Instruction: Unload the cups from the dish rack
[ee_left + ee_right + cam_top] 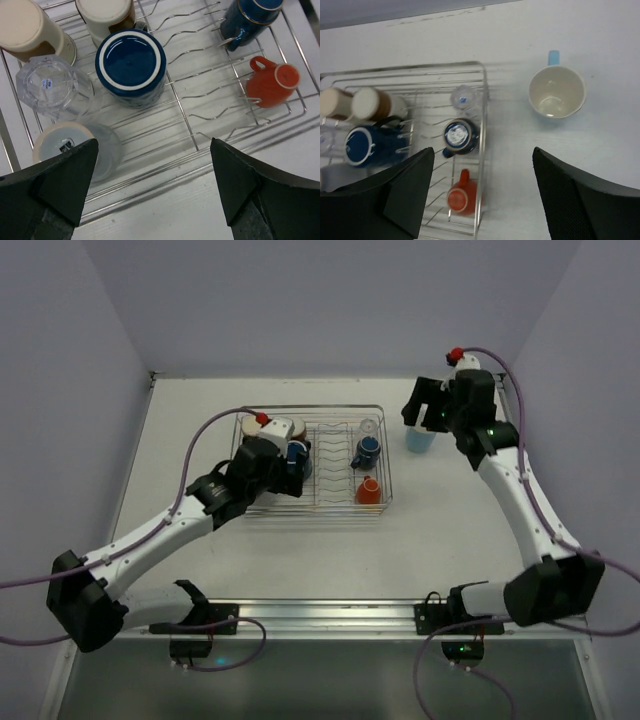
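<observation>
light blue mug (556, 92): cream inside | navy mug (131, 67): white ring | small cup (272, 84): orange | dish rack (483, 115): silver

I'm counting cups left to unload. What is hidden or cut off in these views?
Top view: the left gripper covers the left end of the dish rack, hiding cups beneath.
Top view: the right gripper overlaps the far side of the light blue mug.
Left wrist view: a finger partly hides a pale cup; the top edge cuts the small dark blue cup.
Right wrist view: the rack's left end runs off frame.
</observation>
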You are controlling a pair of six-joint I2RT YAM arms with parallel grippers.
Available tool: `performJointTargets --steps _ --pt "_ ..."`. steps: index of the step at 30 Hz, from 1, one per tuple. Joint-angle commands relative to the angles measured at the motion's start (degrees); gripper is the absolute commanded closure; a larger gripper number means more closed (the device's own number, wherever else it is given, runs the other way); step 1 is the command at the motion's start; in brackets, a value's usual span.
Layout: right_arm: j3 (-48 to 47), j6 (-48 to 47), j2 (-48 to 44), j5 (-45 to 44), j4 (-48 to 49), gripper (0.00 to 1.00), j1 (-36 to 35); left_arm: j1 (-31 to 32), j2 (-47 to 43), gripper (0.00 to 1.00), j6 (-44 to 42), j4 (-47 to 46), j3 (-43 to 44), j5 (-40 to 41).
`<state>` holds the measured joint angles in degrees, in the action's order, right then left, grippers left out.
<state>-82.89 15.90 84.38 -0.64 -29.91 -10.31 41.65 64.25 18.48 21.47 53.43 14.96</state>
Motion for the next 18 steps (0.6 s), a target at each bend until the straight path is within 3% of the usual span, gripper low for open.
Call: performJointTargets --steps 1,7,18 --pt "14.83 5.79 -13.51 10.19 12.66 0.18 -2.96 -1.83 7.98 0.02 0.86 -4.07 5.71 3.84" --pt "31.20 7.22 -27.05 11.54 18.92 0.02 -8.50 -4.47 17.48 0.00 0.15 -6.27 10.73 7.01" --pt "37.72 7.48 -32.70 16.29 21.65 0.01 -9.56 -6.05 29.00 0.00 -0.37 -8.38 16.61 5.34"
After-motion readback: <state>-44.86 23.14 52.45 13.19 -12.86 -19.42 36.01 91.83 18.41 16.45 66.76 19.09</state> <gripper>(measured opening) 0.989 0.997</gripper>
